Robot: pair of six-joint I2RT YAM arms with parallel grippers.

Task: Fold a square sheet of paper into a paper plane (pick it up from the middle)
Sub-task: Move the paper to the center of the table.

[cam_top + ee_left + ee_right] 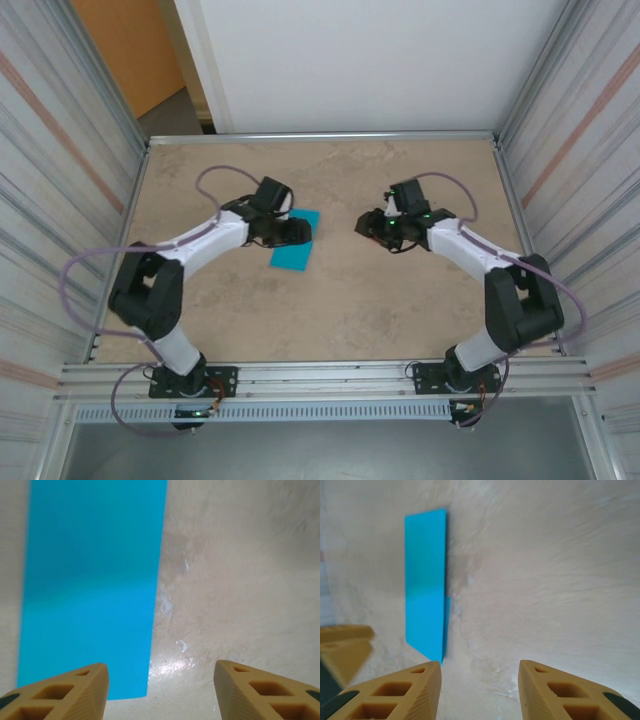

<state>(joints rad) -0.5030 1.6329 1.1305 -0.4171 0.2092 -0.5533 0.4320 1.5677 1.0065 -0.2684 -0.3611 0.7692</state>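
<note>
The thin teal-blue square sheet of paper [293, 255] lies flat on the mottled beige stone-look table [350, 310], a little left of centre. It now shows as a narrow rectangle, which I take to be the first half-fold. The left gripper [303, 232] is moving above its middle. In the left wrist view the tan fingers [75, 690] stand well apart with nothing between them, one above the paper's corner and the other above bare table. The right gripper [360, 225] is moving quickly just to the right of the sheet, apart from it, with its jaws partly spread and empty [480, 662]. From its wrist camera the paper [426, 580] shows a thin sliver of under-layer along the right edge near one end, so the two halves seem not quite square to each other. The step in hand looks like settling this fold before the nose corners are turned in. To do it well, I would pin the sheet with one finger laid flat near the fold line while the other arm sweeps along the crease from the middle outward. Press lightly, since thin paper on a smooth top will likely slide or buckle rather than crease. Any misalignment is best corrected now, because it would probably carry into every later fold of the plane.
</note>
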